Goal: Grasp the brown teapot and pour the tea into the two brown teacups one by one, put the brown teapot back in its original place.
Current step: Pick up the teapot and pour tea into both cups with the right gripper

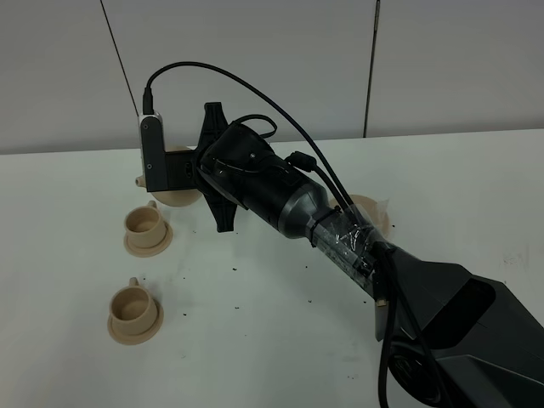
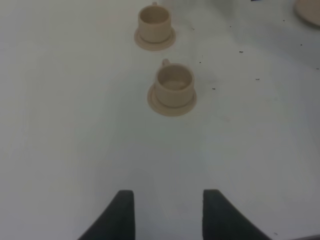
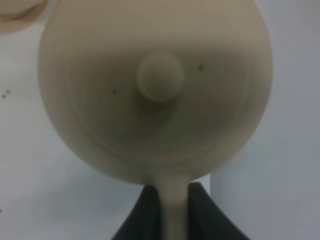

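**Right tool grips teapot by its handle, two cups nearby**

A white table (image 1: pixel 280 314) flecked with dark specks carries everything. The black right arm (image 1: pixel 280 195) reaches across it. The right tool (image 3: pixel 172 210) is clamped on the loop handle (image 3: pixel 173 200) of the tan teapot (image 3: pixel 155 85), which sits just ahead of its tips. The wide saucer (image 1: pixel 374 208) lies well behind that tool, apart from the teapot. Two small cups (image 2: pixel 174 85) (image 2: pixel 154 22) on saucers stand straight ahead of the left tool (image 2: pixel 167 215), one beyond the other. The left tool's fingers (image 2: pixel 122 215) are apart and hold nothing.
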`<state>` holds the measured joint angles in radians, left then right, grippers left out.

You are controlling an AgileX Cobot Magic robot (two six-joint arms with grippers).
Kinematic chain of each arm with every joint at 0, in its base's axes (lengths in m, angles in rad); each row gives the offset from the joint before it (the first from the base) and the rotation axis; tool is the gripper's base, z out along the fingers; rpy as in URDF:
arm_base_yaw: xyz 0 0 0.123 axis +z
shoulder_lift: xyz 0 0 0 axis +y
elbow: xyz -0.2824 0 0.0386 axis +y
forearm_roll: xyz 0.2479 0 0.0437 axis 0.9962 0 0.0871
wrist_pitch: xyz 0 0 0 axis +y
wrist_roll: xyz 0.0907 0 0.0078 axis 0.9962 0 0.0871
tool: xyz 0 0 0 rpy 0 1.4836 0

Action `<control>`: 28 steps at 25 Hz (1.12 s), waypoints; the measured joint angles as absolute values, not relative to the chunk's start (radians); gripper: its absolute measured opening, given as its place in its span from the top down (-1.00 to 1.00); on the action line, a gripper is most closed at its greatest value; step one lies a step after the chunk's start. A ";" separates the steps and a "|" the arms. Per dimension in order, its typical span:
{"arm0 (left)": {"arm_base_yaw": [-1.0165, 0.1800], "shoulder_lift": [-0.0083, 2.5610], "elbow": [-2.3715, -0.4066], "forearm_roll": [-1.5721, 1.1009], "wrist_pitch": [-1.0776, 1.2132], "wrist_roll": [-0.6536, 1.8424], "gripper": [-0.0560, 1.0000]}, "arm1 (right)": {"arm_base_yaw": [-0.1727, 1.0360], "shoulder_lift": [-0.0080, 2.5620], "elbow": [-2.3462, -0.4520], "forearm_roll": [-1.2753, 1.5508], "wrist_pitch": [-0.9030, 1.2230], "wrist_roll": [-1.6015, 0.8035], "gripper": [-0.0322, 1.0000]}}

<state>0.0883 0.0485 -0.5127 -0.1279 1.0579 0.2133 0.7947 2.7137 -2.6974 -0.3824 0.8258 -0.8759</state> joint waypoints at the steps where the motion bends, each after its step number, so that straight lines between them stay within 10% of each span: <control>1: 0.088 0.049 -0.513 -0.128 1.058 0.213 0.15 | 0.796 2.714 -2.697 -0.388 0.826 -0.880 0.76; 28: 0.088 0.049 -0.513 -0.126 1.058 0.213 0.15 | 0.834 2.765 -2.697 -0.637 0.759 -0.881 0.76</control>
